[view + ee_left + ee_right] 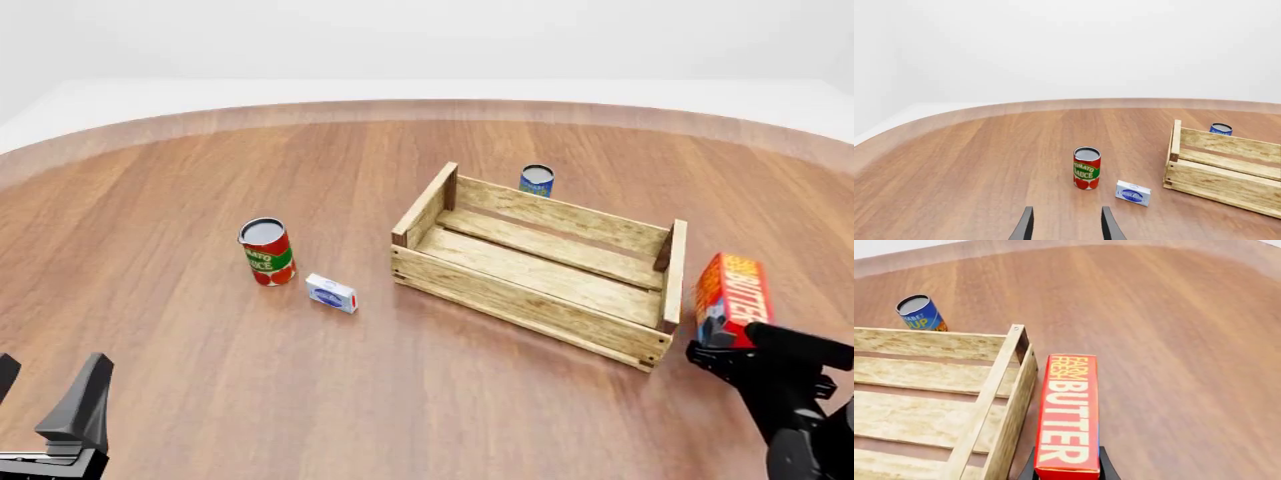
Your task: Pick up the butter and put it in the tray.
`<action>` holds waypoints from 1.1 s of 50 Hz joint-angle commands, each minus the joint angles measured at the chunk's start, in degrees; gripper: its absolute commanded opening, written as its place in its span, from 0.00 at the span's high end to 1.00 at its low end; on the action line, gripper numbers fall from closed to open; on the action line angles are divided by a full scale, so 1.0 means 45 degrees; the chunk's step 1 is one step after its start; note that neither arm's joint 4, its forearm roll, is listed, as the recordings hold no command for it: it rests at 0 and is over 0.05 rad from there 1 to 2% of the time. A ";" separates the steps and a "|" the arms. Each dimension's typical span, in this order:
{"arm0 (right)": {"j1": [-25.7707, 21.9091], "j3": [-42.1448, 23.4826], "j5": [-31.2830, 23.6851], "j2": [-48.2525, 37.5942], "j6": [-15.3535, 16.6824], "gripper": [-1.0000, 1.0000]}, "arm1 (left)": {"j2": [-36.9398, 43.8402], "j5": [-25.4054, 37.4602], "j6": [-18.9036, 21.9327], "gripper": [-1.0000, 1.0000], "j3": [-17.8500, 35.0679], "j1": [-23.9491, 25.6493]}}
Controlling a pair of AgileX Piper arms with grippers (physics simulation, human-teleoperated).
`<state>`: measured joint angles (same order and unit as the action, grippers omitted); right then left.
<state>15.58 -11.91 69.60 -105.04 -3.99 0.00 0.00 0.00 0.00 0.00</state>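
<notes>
Butter [730, 298] held just outside tray [534, 290] end wall.

On the brown wooden worktop [200, 380], the right hand [727, 350] grips a red and orange butter carton [730, 298] just outside the right end of the large light wooden slatted tray [534, 300]. A red-green can [267, 252] and a small white-blue box [331, 293] stand left of the tray, a blue can [537, 181] behind it. The left hand [47, 415] hangs with fingers parted at the lower left.

Bright, even, diffuse light fills all three views, with no single source evident. The tabletop [200, 300] shows a soft sheen and a paler band along its far edge. Shadows are faint, only thin dark contact patches under the can [267, 252] and tray [534, 300]. Everything renders sharp; no blur, glare or edge distortion.
</notes>
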 commanded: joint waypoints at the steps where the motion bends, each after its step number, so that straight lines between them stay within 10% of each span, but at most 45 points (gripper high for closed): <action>1: 0.0082 0.0399 0.0064 0.1003 -0.0149 1.00 | 0.0000 0.0000 0.0000 0.00 0.0000 0.0000; 45: -0.0301 0.2646 0.0006 0.4544 0.0048 1.00 | 0.0000 0.0000 0.0000 0.00 0.0000 0.0000; 55: -0.0492 0.2634 -0.2572 0.7349 0.0264 1.00 | 0.0000 0.0000 0.0000 0.00 0.0000 0.0000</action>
<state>14.11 0.00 64.63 -80.93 -2.52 0.00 0.00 0.00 0.00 0.00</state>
